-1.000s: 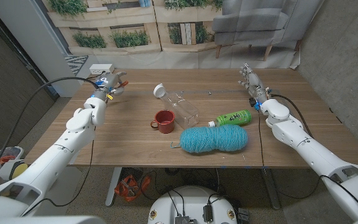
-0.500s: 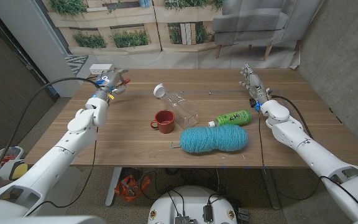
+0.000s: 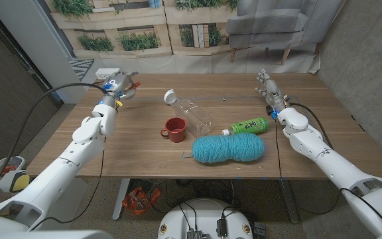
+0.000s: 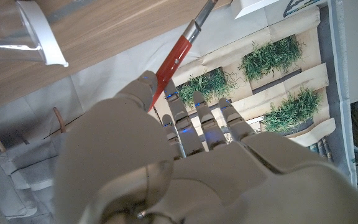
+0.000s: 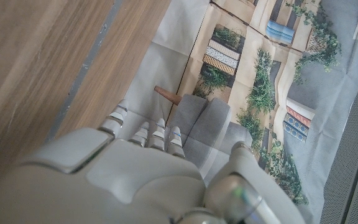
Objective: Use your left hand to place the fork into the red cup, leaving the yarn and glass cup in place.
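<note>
Left hand [image 3: 117,87] pinches the red-handled fork [image 4: 178,55], raised slightly higher since a second ago, far-left of the red cup [image 3: 175,128]. Transport toward the cup comes next. Right hand [image 3: 268,87] idles, fingers extended, empty.

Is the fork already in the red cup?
No. The left hand holds the red-handled fork up at the table's far left, well apart from the red cup.
</note>
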